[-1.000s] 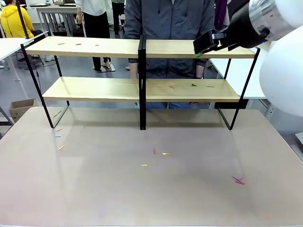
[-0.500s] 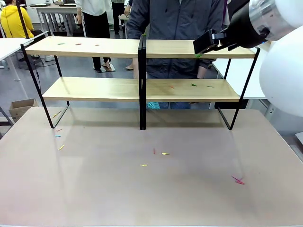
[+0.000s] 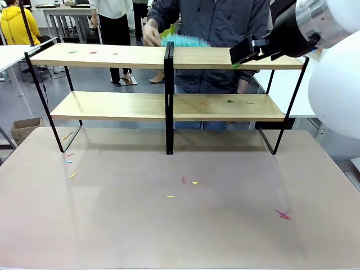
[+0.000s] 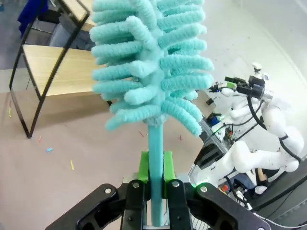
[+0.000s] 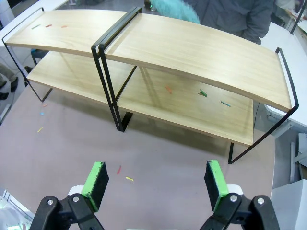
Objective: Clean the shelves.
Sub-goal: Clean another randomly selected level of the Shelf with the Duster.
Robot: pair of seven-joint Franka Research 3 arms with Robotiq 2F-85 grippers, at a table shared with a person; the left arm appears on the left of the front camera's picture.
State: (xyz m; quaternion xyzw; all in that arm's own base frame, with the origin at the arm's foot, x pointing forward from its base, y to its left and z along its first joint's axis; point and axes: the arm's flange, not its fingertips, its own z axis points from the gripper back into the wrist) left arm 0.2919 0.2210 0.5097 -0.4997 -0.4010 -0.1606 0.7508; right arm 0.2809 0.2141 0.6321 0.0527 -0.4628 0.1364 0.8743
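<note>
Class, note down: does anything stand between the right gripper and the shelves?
Nothing visible does. In the right wrist view, the open right gripper looks across the table to the shelves; only tiny coloured scraps lie there. The person's teal duster is at the shelves' far side.

Pale wooden shelves (image 3: 112,56) on a black frame, a turquoise duster (image 4: 148,67), pink and yellow scraps (image 3: 283,214) on a beige table (image 3: 169,236).

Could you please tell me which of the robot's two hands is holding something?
The left hand, shut on the teal duster; the right hand is open and empty.
</note>
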